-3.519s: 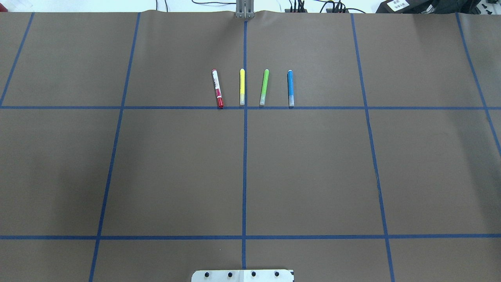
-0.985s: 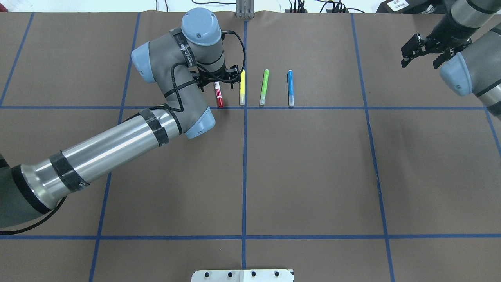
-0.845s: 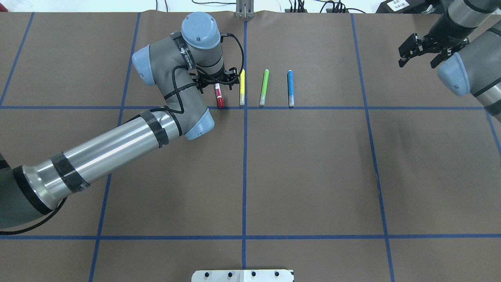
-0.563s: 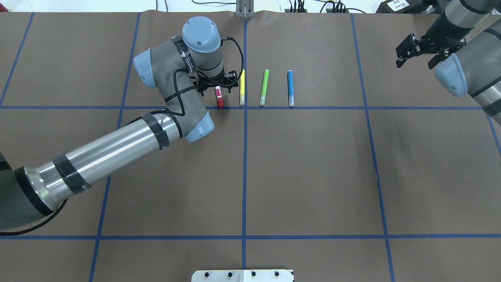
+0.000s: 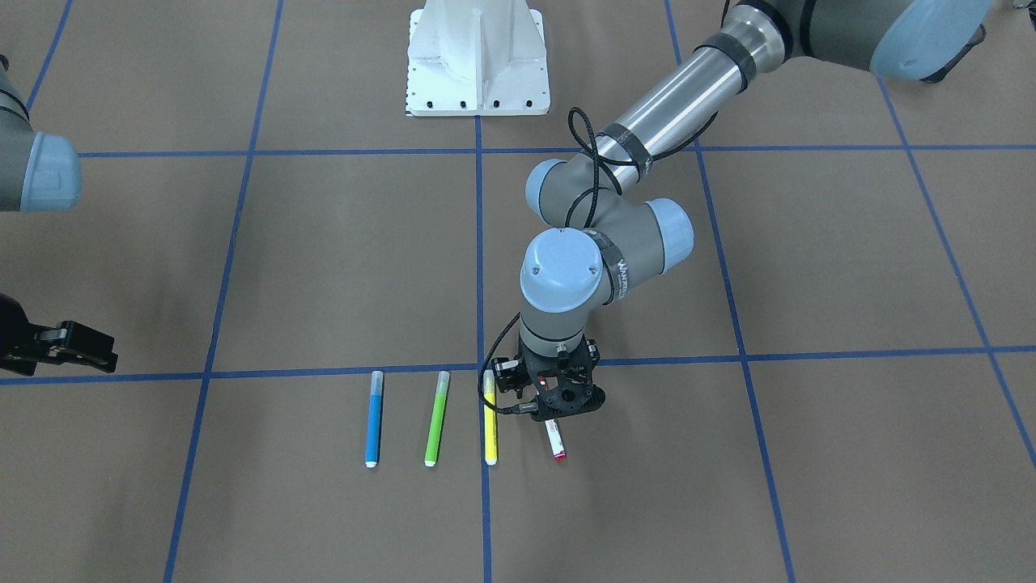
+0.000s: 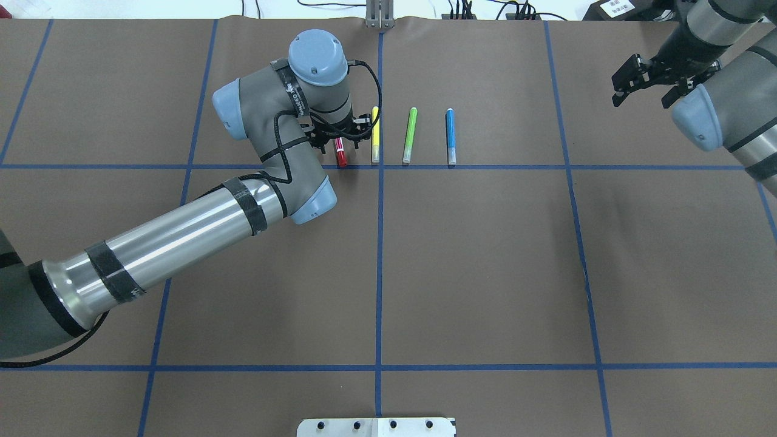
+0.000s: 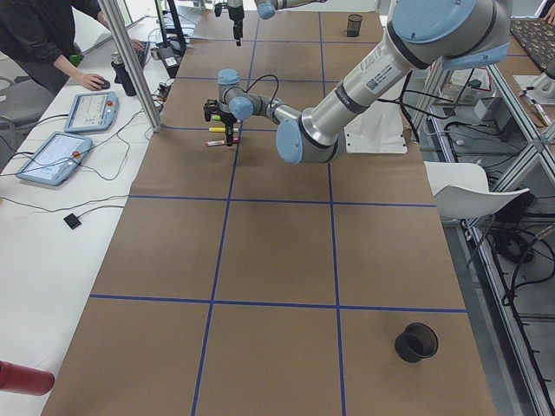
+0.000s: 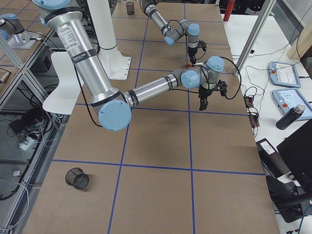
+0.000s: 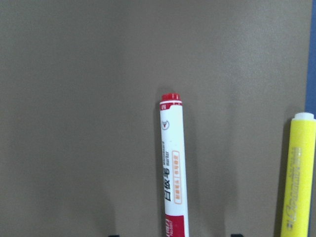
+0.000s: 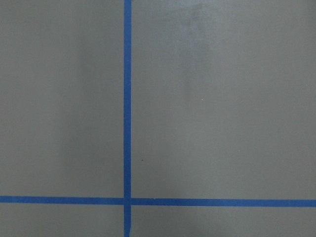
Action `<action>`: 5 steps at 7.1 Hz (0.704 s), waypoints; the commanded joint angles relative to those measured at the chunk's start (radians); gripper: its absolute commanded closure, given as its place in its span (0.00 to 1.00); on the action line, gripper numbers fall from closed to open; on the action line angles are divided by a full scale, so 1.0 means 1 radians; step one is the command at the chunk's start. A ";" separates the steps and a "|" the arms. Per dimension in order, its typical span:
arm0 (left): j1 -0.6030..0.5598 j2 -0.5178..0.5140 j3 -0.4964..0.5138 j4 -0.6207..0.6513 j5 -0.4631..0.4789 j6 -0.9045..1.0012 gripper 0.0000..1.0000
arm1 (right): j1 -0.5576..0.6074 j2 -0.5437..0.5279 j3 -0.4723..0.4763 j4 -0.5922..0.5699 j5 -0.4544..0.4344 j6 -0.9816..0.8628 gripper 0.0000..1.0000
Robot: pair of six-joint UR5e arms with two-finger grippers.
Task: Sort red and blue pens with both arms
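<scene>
Brown counter (image 6: 485, 273), blue-taped grid. The left arm (image 6: 164, 249) reaches the pen row. The left gripper (image 6: 338, 135) is open and empty, jaws astride the red pen (image 9: 173, 168), which lies flat just beside the yellow marker (image 9: 296, 177). The right gripper (image 6: 642, 91) is open and empty, well apart from the blue pen (image 6: 450, 136). Advice: descend centred, close across the barrel only, stay clear of yellow.
</scene>
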 commanded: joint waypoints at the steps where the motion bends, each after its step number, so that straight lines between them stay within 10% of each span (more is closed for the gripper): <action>1: 0.008 -0.001 0.000 0.000 0.000 -0.003 0.34 | 0.000 0.000 -0.002 0.000 -0.001 0.000 0.01; 5: 0.008 0.000 0.000 0.002 -0.002 -0.004 0.69 | -0.002 0.000 -0.002 0.000 -0.001 0.000 0.01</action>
